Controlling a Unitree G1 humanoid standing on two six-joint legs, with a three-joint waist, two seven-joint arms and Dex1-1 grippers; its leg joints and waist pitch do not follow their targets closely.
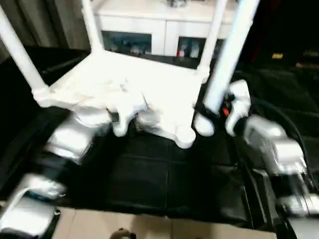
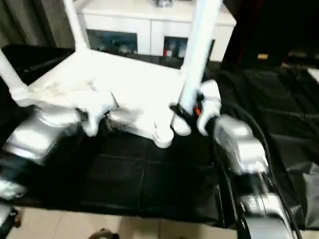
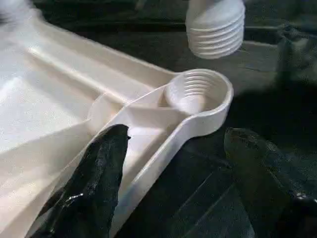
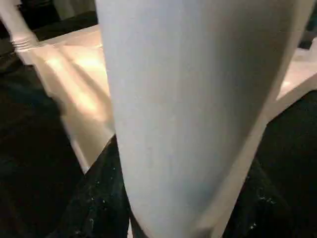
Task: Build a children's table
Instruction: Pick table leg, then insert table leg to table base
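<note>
Right tool [image 1: 215, 110] clenched on an upright white tapered leg [image 1: 227, 57], threaded end [image 3: 216, 30] hovering just beside the empty ribbed round corner socket [image 3: 198, 92]. Left tool [image 3: 178, 183] released, black fingers [image 3: 99, 173] spread astride the near rim of the upturned white plastic tabletop [image 1: 134, 87] lying on black cloth [image 1: 149, 174]. Beyond, three fitted legs [image 1: 20, 52] upright, with a white glass-doored cabinet [image 1: 159, 30] behind.

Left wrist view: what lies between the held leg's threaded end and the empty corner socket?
Nothing: the leg hangs just off the socket, with bare dark mat behind the gap.
</note>
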